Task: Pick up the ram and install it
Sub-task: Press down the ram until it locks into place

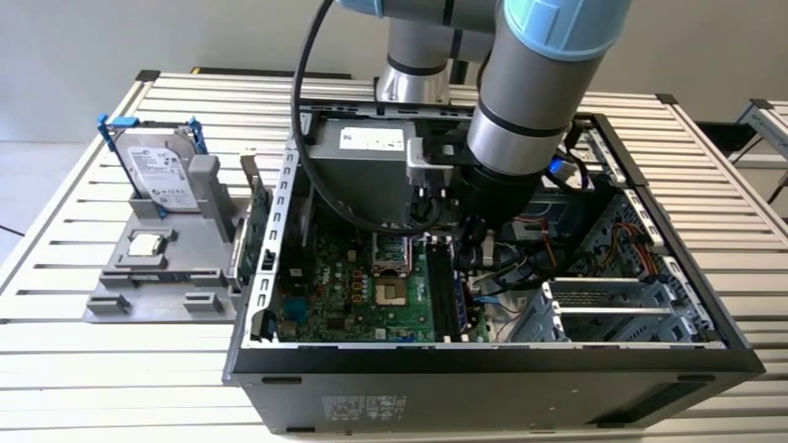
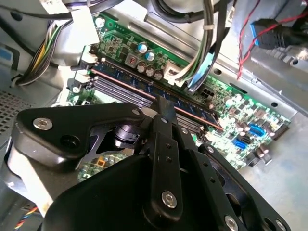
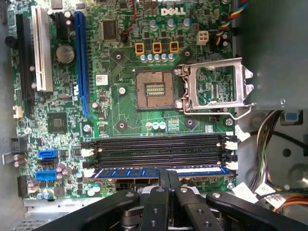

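One ram (image 3: 159,171) stick sits in the lowest slot, lower centre of the first wrist view. Gripper (image 3: 168,177) fingers are pressed together, bearing on its top edge. Seating looks nearly complete; latches unconfirmed.

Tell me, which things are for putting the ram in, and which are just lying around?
For the job:
- ram, sitting in a slot on the motherboard
- empty memory slots beside it
- the jaws, shut, right at the ram

Just lying about:
- hard drive
- processor chip
- grey holder tray
- open processor socket
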